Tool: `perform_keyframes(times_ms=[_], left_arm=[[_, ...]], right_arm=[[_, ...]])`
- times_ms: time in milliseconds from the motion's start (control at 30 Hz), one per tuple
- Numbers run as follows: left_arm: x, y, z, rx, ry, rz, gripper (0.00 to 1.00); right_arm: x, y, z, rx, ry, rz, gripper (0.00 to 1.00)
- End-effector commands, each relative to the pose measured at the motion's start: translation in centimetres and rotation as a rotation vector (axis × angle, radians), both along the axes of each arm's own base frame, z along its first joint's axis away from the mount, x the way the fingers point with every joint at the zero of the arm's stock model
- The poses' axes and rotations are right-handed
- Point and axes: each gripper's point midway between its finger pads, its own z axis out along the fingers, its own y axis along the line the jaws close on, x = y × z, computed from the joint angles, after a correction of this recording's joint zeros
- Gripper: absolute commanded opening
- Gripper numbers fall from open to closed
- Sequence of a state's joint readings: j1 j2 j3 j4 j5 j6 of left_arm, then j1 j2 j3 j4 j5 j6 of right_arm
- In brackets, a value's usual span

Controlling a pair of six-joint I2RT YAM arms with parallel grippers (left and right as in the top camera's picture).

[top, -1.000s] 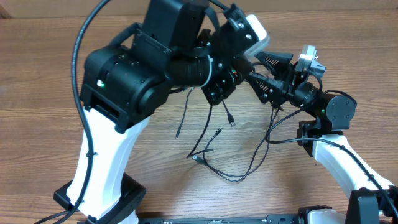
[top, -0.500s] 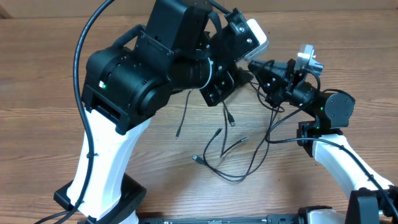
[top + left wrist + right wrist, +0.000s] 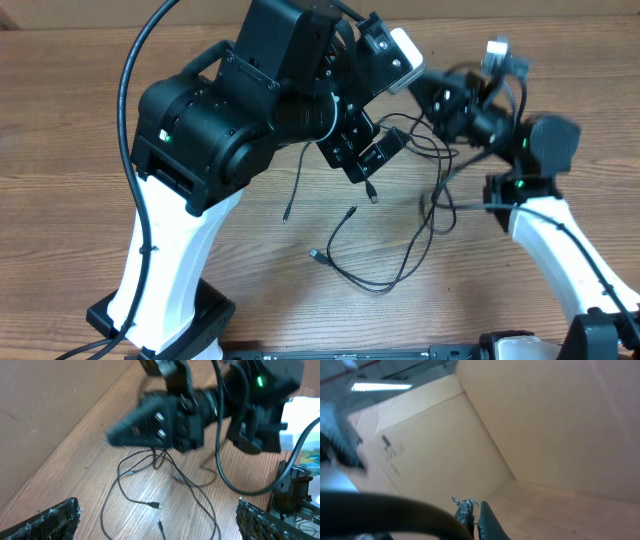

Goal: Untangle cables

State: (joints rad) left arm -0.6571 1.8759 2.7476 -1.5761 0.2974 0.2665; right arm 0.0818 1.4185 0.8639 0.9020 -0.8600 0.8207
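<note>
Several cables (image 3: 383,289) on table (image 3: 60,120), left arm (image 3: 210,120) overhanging

Right gripper (image 3: 472,506) at bottom edge, camera tilted upward, fingers pressed together, tips up; whether anything is pinched between them cannot be told. Thick black cord (image 3: 395,507) arcs across lower left. Blurred grey shape (image 3: 337,435) at left edge. Cardboard walls (image 3: 560,420) fill background, dark printed marks (image 3: 390,452) on rear panel. Strip light (image 3: 380,386) glows top left.
</note>
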Motion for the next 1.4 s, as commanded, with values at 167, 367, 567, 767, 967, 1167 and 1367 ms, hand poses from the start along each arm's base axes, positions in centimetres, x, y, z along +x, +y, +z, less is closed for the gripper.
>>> perform_keyframes(times_ms=[167,367,567,767,967,1167,1367], left_arm=[[0.4,0.6,0.2,0.026,-0.034,0.031,1.00],[0.6,0.9,-0.6,0.056,-0.019,0.045,0.99],[0.5,1.0,-1.2,0.073,0.002,0.045,1.00],[0.5,1.0,-1.2,0.072,0.002,0.044,1.00],[0.5,1.0,-1.2,0.073,0.001,0.045,0.99],[0.5,1.0,-1.2,0.073,0.002,0.045,1.00],[0.5,1.0,-1.2,0.073,0.002,0.045,1.00]], right_arm=[[2.1,-0.2,7.8,0.008,0.097,-0.033,0.04],[2.1,-1.6,13.5,-0.084,0.040,-0.137,0.04],[0.9,-4.9,18.3,-0.232,-0.056,-0.305,0.04],[0.7,-9.6,18.5,-0.497,-0.096,-0.582,0.04],[2.2,-13.6,14.3,-0.784,-0.033,-0.771,0.04],[4.2,-17.8,10.6,-1.037,0.059,-0.924,0.04],[5.4,-18.0,7.3,-1.112,0.137,-0.869,0.04]])
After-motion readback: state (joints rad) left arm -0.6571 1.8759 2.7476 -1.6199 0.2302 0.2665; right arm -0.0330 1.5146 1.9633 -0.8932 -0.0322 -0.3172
